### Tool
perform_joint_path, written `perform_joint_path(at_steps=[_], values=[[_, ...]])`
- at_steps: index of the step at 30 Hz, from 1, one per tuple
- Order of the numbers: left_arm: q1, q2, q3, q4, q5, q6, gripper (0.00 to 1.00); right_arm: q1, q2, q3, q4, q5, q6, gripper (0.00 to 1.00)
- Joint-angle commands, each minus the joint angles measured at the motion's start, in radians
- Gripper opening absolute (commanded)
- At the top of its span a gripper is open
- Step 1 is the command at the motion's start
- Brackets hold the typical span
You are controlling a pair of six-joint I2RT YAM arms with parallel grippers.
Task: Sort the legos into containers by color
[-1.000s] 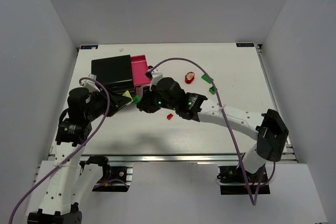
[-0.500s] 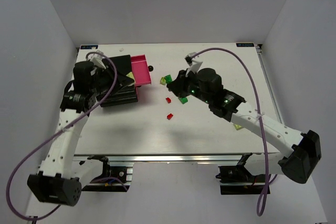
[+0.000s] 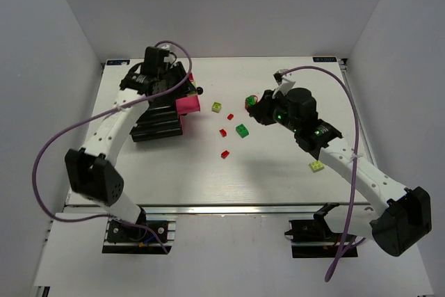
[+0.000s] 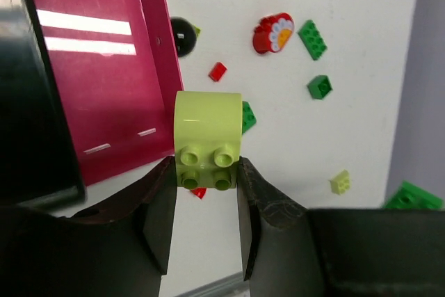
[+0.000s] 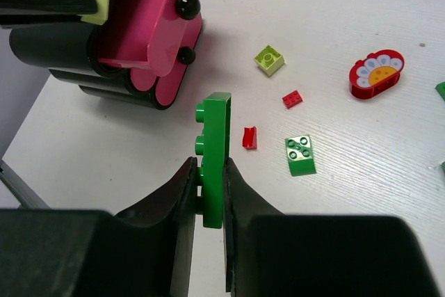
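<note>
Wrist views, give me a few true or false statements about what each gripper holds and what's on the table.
The left gripper is shut on a lime brick. True.
The right gripper is empty. False: the right gripper grips a dark green brick on edge.
The red flower piece lies on the table. True.
No red brick is left on the table. False: a small red brick lies there.

glossy pink plastic box (image 4: 104, 81), smooth lime brick (image 4: 207, 130), shiny green brick (image 5: 214, 158), matt grained white table (image 5: 348, 179)
</note>
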Motion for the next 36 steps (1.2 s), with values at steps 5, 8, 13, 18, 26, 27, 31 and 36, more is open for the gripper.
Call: perform_joint_path(at_steps=[5, 8, 13, 18, 26, 27, 31, 36], values=[[-0.052, 0.236, 0.334, -0.208, -0.308, 0.067, 0.00, -0.077, -0.069, -0.027, 0.045, -0.089, -0.017, 0.00], [-0.052, 0.292, 0.437, -0.259, -0.374, 0.070, 0.00, -0.095, -0.081, -0.035, 0.043, -0.112, -0.015, 0.00], [-0.052, 0.350, 0.489, -0.288, -0.415, 0.078, 0.02, -0.124, -0.089, -0.041, 0.040, -0.153, -0.015, 0.00], [-0.052, 0.369, 0.490, -0.291, -0.420, 0.084, 0.27, -0.150, -0.086, -0.047, 0.038, -0.181, -0.014, 0.00], [-0.052, 0.398, 0.547, -0.294, -0.375, 0.092, 0.59, -0.180, -0.083, -0.053, 0.040, -0.213, -0.017, 0.00], [-0.052, 0.397, 0.553, -0.292, -0.372, 0.095, 0.60, -0.184, -0.083, -0.055, 0.040, -0.224, -0.017, 0.00], [-0.052, 0.381, 0.564, -0.294, -0.372, 0.099, 0.62, -0.203, -0.076, -0.055, 0.035, -0.245, -0.020, 0.00], [-0.052, 0.270, 0.494, -0.212, -0.285, 0.119, 0.24, -0.226, -0.073, -0.058, 0.044, -0.248, -0.075, 0.00]])
